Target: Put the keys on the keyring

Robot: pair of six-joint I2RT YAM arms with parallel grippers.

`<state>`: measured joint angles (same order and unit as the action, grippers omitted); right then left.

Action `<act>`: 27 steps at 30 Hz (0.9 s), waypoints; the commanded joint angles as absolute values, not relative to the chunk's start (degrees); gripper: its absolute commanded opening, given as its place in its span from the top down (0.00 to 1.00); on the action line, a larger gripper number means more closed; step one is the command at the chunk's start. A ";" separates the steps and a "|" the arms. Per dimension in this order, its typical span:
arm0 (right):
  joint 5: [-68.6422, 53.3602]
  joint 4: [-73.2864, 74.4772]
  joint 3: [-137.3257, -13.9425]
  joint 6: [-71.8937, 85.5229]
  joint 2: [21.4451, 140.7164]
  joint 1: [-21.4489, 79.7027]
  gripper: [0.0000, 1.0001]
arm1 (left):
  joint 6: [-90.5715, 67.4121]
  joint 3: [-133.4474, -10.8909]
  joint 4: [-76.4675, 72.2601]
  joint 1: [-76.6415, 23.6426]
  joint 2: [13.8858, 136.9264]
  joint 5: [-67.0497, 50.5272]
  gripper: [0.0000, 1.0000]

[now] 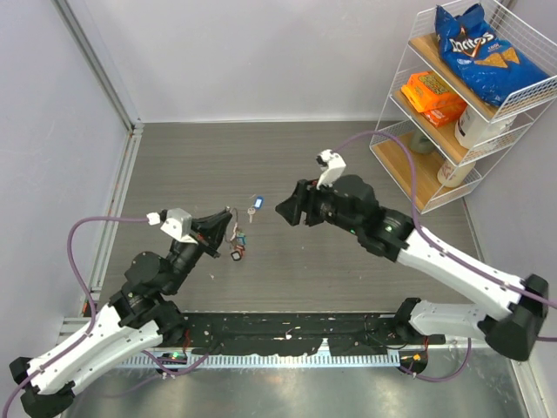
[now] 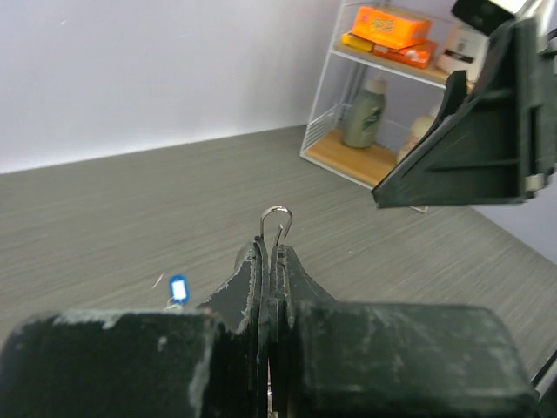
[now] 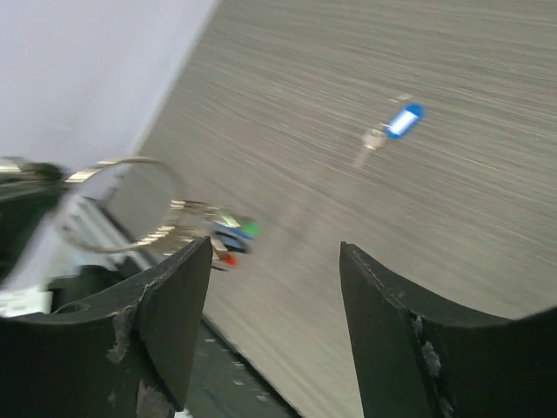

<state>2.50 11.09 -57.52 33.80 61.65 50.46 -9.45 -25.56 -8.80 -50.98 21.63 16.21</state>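
One blue-tagged silver key (image 1: 256,205) is lying loose; left gripper (image 1: 227,219) is pinching the thin silver wire keyring (image 2: 277,208), right gripper (image 1: 284,210) is hovering spread, probably grabbing that key next.

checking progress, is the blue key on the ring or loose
Loose. The blue key lies alone on the table, apart from the keyring held by the left gripper with other keys hanging on it.

Thin silver keyring (image 2: 276,208) aloft, coloured keys (image 3: 233,233) hanging; blue-tagged key (image 3: 399,124) flat on table (image 3: 435,244), apart.
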 commanded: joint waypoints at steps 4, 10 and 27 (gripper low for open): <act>2.99 19.34 -66.44 15.50 73.55 46.06 0.30 | -12.21 -32.60 5.08 -50.98 22.15 24.17 1.00; 0.88 17.84 -71.27 3.98 80.85 44.39 0.29 | -13.80 -34.72 10.89 -50.98 21.53 26.10 1.00; -18.71 22.05 -89.90 -38.13 106.77 42.19 0.22 | -13.36 -33.22 13.44 -50.98 17.76 30.76 1.00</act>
